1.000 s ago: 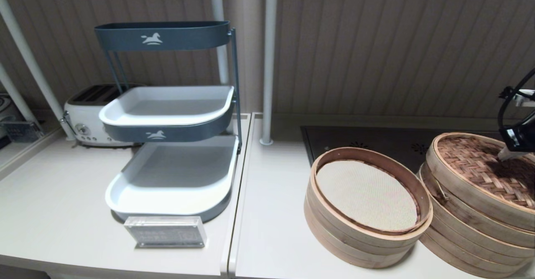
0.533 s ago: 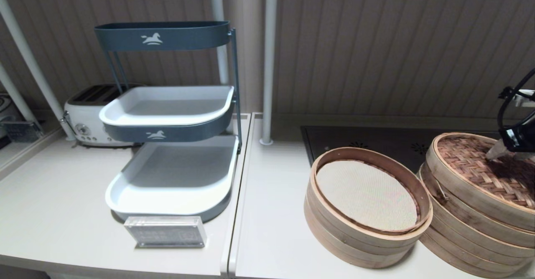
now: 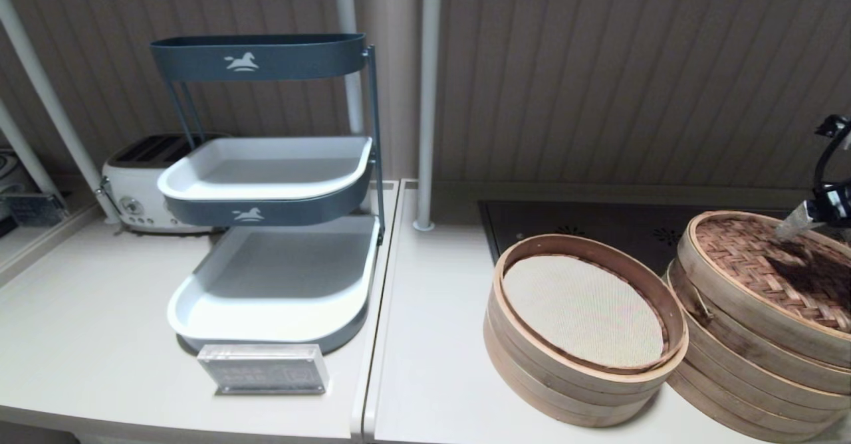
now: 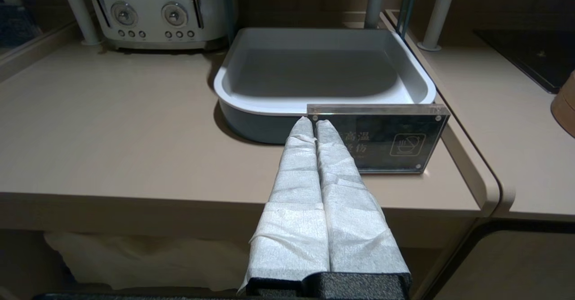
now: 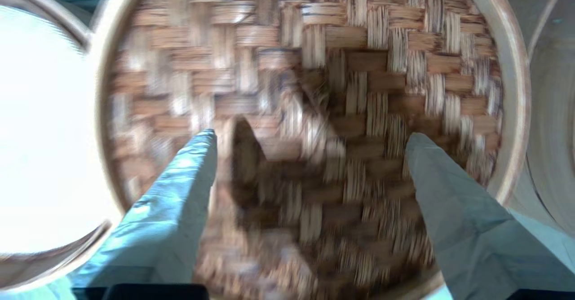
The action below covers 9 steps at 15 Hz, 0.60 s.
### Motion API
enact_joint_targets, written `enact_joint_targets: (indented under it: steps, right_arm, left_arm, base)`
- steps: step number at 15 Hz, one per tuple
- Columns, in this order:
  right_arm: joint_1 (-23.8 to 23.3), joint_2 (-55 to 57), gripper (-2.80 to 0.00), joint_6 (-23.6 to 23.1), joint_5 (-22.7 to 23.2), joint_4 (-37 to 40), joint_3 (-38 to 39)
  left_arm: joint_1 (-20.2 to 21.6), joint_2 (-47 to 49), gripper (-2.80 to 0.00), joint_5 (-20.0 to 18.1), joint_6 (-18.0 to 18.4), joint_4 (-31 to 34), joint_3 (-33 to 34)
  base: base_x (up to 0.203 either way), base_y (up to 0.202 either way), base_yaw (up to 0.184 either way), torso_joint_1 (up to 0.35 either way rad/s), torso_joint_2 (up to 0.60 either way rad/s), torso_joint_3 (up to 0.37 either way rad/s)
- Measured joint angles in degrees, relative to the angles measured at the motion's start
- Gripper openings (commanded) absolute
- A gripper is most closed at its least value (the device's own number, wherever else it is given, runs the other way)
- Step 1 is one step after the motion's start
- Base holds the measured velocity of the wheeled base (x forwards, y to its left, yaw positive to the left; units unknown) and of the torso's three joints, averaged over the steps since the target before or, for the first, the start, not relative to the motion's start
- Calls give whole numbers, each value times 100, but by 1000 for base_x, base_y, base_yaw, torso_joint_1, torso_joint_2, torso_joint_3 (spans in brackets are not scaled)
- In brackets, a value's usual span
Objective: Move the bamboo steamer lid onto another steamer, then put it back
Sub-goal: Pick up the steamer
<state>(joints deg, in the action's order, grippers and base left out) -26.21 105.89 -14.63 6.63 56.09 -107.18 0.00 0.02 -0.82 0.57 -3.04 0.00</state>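
The pale counter (image 3: 432,364) carries a tiered tray rack (image 3: 269,191) at left. At far right, the bamboo steamer lid (image 3: 764,264) sits on another steamer (image 3: 744,377). The right end effector (image 5: 310,140) hovers above the lid, fingers spread apart. The left end effector (image 4: 314,122), fingers together, stays near the counter's edge.

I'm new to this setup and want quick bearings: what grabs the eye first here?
The two bamboo steamers at the right: the nearer open steamer shows a cream mesh liner, while the bamboo steamer lid sits on another steamer beside it. The right gripper hangs over that lid, jaws wide apart. On the left stands a three-tier tray rack; the left gripper is low before the counter.
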Motion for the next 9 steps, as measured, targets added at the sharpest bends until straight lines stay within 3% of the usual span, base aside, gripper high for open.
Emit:
enact_joint_targets:
  steps: [1,2,9]
  right_arm:
    - [4,-153,0,15,64,5,47]
    - [15,-325,-280,28,145,5,133]
    - [146,-2311,-280,46,1026,-36,1541]
  left_arm:
    - [0,0,-280,5,0,-1,0]
    - [0,0,-280,0,0,0,0]
    - [0,0,-280,3,2,0,0]
  base:
    - [0,0,0,0,0,0]
    - [0,0,0,0,0,0]
    - [0,0,0,0,0,0]
